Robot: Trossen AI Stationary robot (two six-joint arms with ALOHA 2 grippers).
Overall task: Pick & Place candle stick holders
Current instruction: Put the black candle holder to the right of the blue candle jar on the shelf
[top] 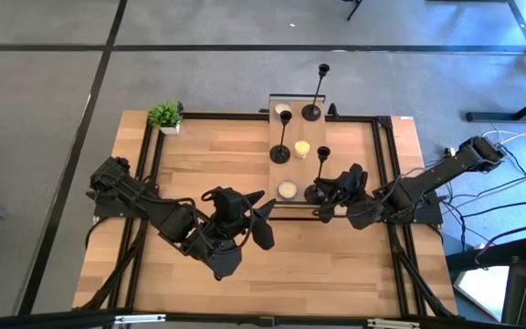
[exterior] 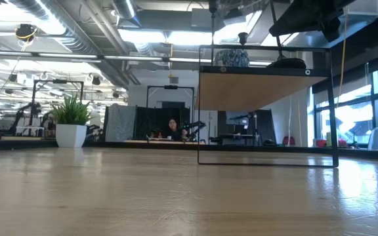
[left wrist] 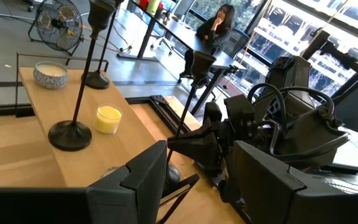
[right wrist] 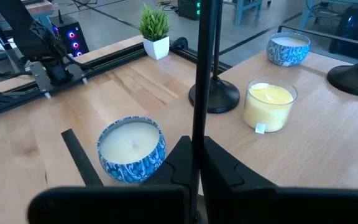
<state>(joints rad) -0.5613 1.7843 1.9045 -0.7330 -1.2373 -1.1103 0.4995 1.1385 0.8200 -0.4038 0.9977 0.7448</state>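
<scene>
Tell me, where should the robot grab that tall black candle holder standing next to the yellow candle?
Probably by the thin stem of the tall black metal candle stick holder, about halfway up, coming in level from the side. It stands upright on a raised wooden shelf, its round base is wide and flat, and the yellow glass candle crowds one side, so the side facing the small green potted plant looks freer.

Illumination is even and bright overhead. In the low view, ceiling lights [exterior: 143, 36] and the windows [exterior: 353, 115] at 3 o'clock glare, and the near tabletop [exterior: 176, 196] is blurred. Wrist views keep the candles sharp; the near fingers [left wrist: 135, 180] are soft. Shadows are faint.
</scene>
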